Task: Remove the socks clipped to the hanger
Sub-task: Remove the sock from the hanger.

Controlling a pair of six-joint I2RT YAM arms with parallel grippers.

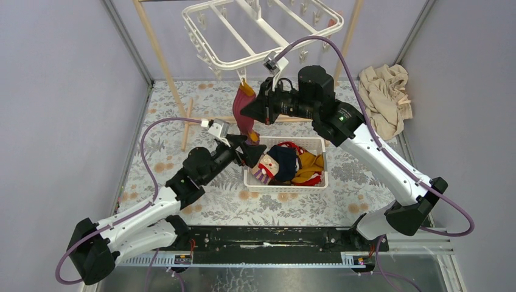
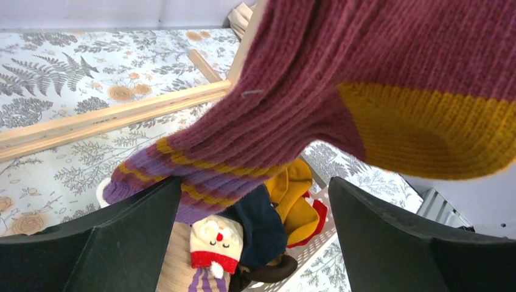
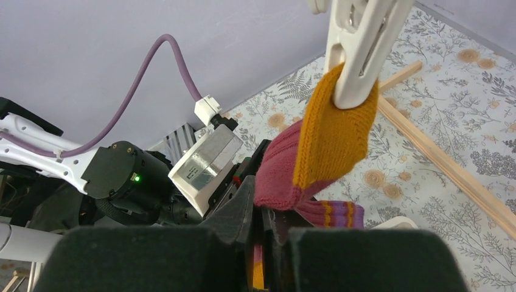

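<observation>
A: hanger (image 1: 268,27) up top. maroon sock (image 1: 243,106) hangs off it near-vertical, mustard toe up, striped cuff down by the basket (image 1: 316,184).
B: right end effector (image 3: 261,219) pinched shut on sock mid-body. left end effector (image 2: 255,243) wide open, just under the cuff.
A: clip (image 3: 359,61) bites the toe, seen most clearly from right wrist.

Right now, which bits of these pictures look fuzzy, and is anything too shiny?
Right wrist view: the right pincer at the bottom edge looks fuzzy, while the white clip is crisp. Left wrist view: the maroon sock fills much of the frame and its knit is sharp; the left pincer is dark and a little soft. Top view: even light, soft shadows, no strong glare.
</observation>
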